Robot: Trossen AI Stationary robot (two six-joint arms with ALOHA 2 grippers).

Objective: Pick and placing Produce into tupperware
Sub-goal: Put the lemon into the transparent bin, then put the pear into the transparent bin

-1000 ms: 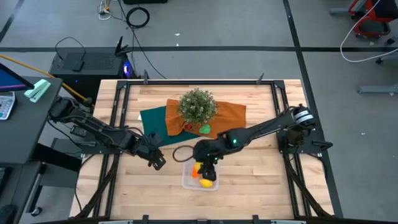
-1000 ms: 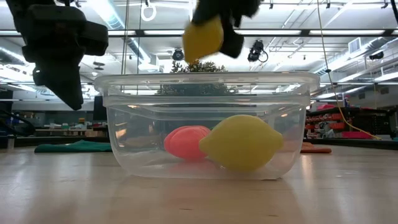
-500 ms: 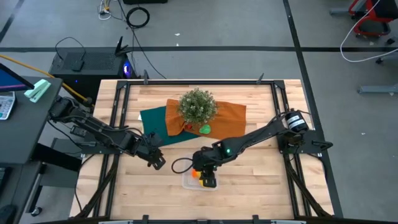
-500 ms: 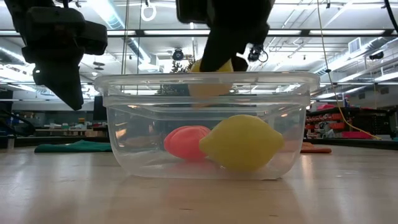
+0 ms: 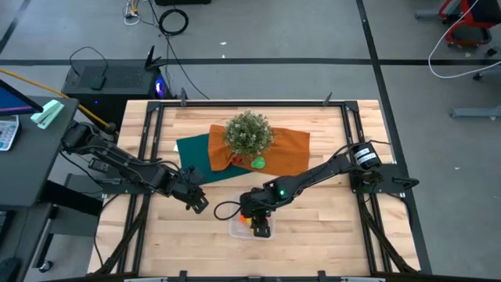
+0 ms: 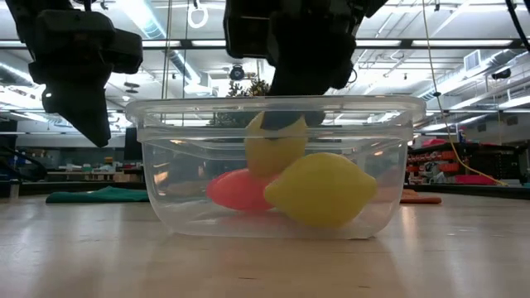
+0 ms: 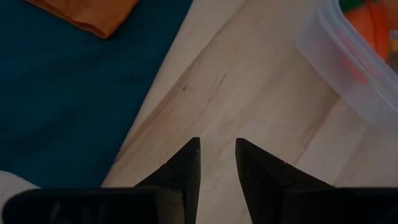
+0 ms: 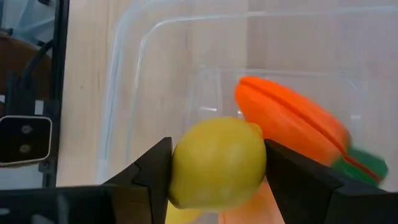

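While the left gripper (image 5: pixel 199 204) hangs slightly parted left of the tupperware (image 6: pixel 157 157), the right gripper (image 8: pixel 217 163) (inside it) clasps a lemon (image 8: pixel 217 163) beside the carrot (image 8: pixel 289 121).

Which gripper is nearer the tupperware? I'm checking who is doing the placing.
The right. The right gripper is down inside the tupperware, shut on a yellow lemon. The left gripper hangs over bare table beside the box, off its left edge.
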